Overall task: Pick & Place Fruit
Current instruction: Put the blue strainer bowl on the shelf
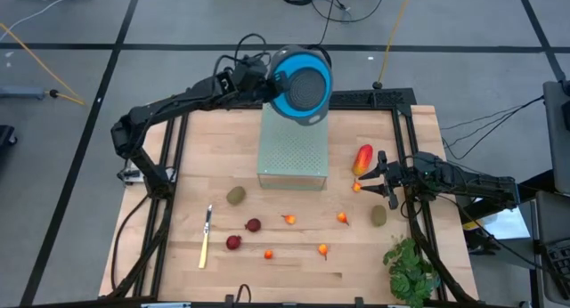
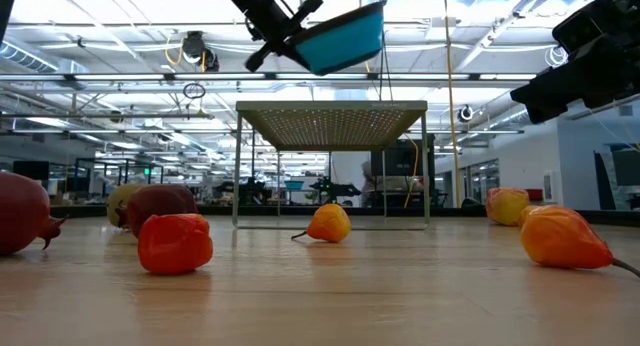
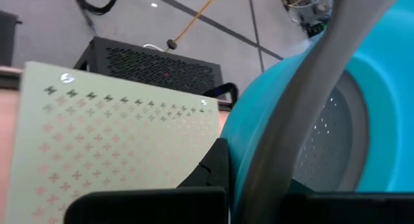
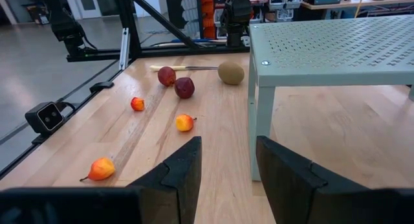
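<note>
Gripping tilted blue bowl (image 1: pixel 301 85), L gripper (image 1: pixel 258 77); R gripper (image 1: pixel 372 176) half-open, empty.

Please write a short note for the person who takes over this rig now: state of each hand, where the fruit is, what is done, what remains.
Left hand: shut on the blue bowl, held high above the perforated stand.
Right hand: open, empty, raised over the table's right side beside the red-and-yellow fruit and a small orange fruit.
Fruit: all on the table; olive ovals and, dark red pair, orange pieces.
Done: bowl lifted. No fruit is seen placed.
Left: pick and place every piece.
</note>
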